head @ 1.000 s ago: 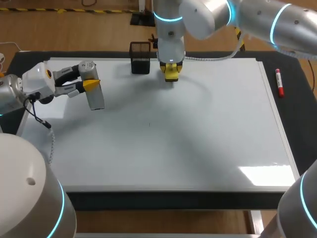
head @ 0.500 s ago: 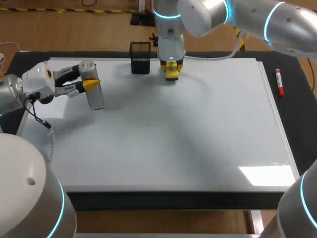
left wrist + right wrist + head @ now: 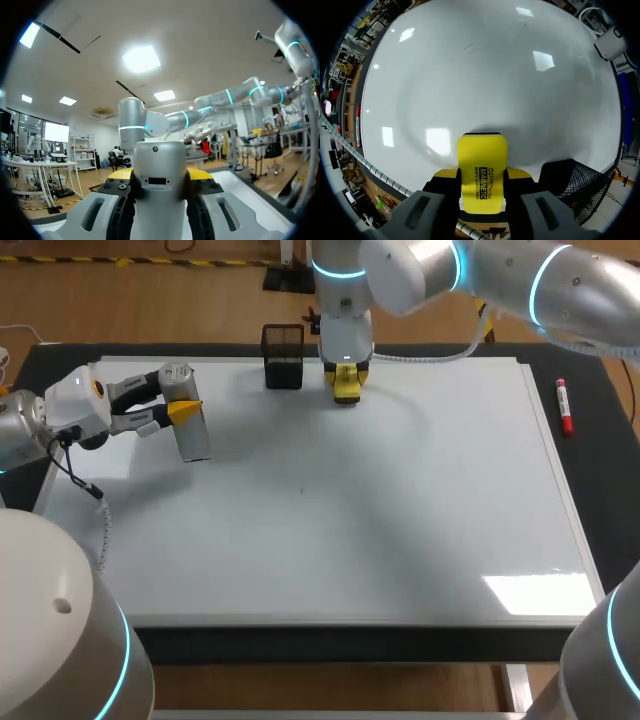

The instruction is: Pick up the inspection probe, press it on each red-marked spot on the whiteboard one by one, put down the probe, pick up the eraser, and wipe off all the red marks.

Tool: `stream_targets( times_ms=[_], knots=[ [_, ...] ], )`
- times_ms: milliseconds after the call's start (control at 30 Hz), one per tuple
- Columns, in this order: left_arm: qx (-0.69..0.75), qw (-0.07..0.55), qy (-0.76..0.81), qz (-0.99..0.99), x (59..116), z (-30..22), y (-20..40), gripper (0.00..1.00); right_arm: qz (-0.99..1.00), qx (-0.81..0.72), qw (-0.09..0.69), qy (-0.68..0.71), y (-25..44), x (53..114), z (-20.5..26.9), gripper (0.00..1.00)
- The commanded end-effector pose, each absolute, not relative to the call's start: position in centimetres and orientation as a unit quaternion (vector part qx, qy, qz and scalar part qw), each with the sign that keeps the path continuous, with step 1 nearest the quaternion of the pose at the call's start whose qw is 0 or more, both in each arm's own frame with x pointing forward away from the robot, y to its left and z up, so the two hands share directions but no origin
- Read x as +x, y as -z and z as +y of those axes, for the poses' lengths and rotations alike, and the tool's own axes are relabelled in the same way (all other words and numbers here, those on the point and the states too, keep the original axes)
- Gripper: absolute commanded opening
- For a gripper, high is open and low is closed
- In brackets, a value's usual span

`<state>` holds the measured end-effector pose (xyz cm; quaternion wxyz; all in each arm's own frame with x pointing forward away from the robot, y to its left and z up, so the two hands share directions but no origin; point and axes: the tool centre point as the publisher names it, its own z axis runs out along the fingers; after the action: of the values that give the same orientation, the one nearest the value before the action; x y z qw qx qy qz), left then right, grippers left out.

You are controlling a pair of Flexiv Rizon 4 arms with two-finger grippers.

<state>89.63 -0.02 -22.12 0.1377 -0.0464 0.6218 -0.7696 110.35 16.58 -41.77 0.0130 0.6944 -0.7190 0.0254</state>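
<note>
Right gripper is clamped on the eraser, fingers on its two sides. The eraser's long axis lies level, across the fingers, and its pad faces down at the whiteboard. I can't tell if it touches.

Key relation: the eraser sits just beside the holder, on the holder's marker side and at the same far edge of the board. The right arm is much the nearer arm to the holder.

Left gripper is closed on the probe, which is upright-ish and well off on the holder's other side, well above the board.

No red spots show on the board, only a tiny dark speck nearer the robot than the holder, so wiping looks done or nearly done. A likely next move is letting go of the eraser where it is, beside the holder, and lifting the right gripper away. The red marker is far from the holder, off the board.
</note>
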Motion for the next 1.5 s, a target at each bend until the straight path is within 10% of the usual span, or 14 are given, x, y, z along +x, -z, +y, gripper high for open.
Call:
stream_targets(
  times_ms=[33,133,233,267,300,333,1500],
  knots=[
    [-0.046,0.138,0.769,0.622,89.6,0.0,22.0,0.0,-0.718,0.695,0.017,-0.027,42.0,110.6,16.9,0.0],
    [-0.046,0.138,0.769,0.622,89.6,0.0,22.0,0.0,-0.718,0.695,0.019,-0.025,42.0,110.5,16.9,0.02],
    [-0.046,0.138,0.769,0.622,89.6,0.0,22.0,0.0,-0.721,0.692,0.019,-0.026,42.0,110.5,16.9,0.27],
    [-0.046,0.138,0.769,0.622,89.6,0.0,22.0,0.0,-0.721,0.693,0.015,-0.023,41.9,110.4,16.9,0.38],
    [-0.046,0.138,0.769,0.622,89.6,0.0,22.0,0.0,-0.722,0.691,0.015,-0.024,41.9,110.4,16.9,0.83],
    [-0.046,0.138,0.769,0.622,89.6,0.0,22.0,0.0,-0.724,0.689,0.015,-0.024,41.8,110.4,16.8,1.0],
    [-0.046,0.138,0.769,0.622,89.6,0.0,22.0,0.0,-0.893,0.439,-0.051,0.084,36.2,110.4,9.4,1.0]
  ],
)
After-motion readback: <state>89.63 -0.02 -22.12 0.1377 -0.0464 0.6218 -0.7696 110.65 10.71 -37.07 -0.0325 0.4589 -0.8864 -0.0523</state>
